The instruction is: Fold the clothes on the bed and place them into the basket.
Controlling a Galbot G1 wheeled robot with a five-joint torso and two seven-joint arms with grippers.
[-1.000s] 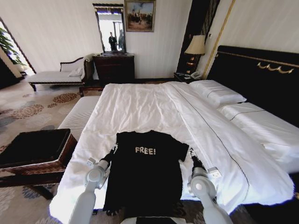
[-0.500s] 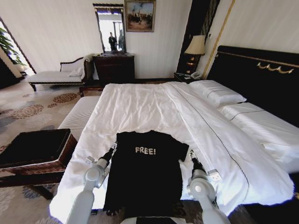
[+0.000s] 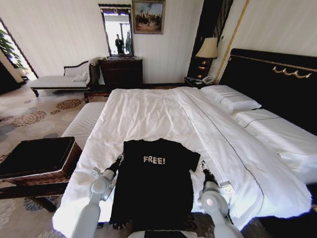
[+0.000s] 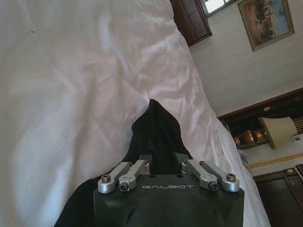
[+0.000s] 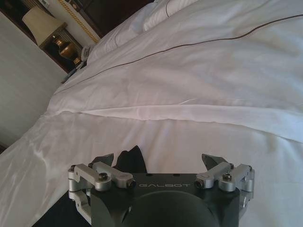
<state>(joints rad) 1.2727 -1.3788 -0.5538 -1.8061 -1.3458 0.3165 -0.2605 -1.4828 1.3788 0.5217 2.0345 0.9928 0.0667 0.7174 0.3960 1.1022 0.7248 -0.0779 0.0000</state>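
Observation:
The black T-shirt (image 3: 153, 183) with white "FREE!" lettering lies flat, chest up, on the near side of the bed (image 3: 148, 109). Its hem hangs over the bed's near edge. My left gripper (image 3: 119, 159) is at the shirt's left sleeve. In the left wrist view that gripper (image 4: 162, 158) is closing on the sleeve (image 4: 154, 125), which bunches up into a peak. My right gripper (image 3: 202, 164) rests at the right sleeve. In the right wrist view it (image 5: 158, 161) stands open, with the sleeve tip (image 5: 130, 158) just inside one finger. The dark wicker basket (image 3: 34, 178) stands left of the bed.
A white striped bench (image 3: 84, 121) runs along the bed's left side behind the basket. White pillows (image 3: 230, 99) and a black headboard (image 3: 277, 84) are at the right. A raised fold of duvet (image 5: 199, 113) lies just beyond the right gripper.
The right arm has drawn back a little toward me. The left arm and the shirt have hardly moved.

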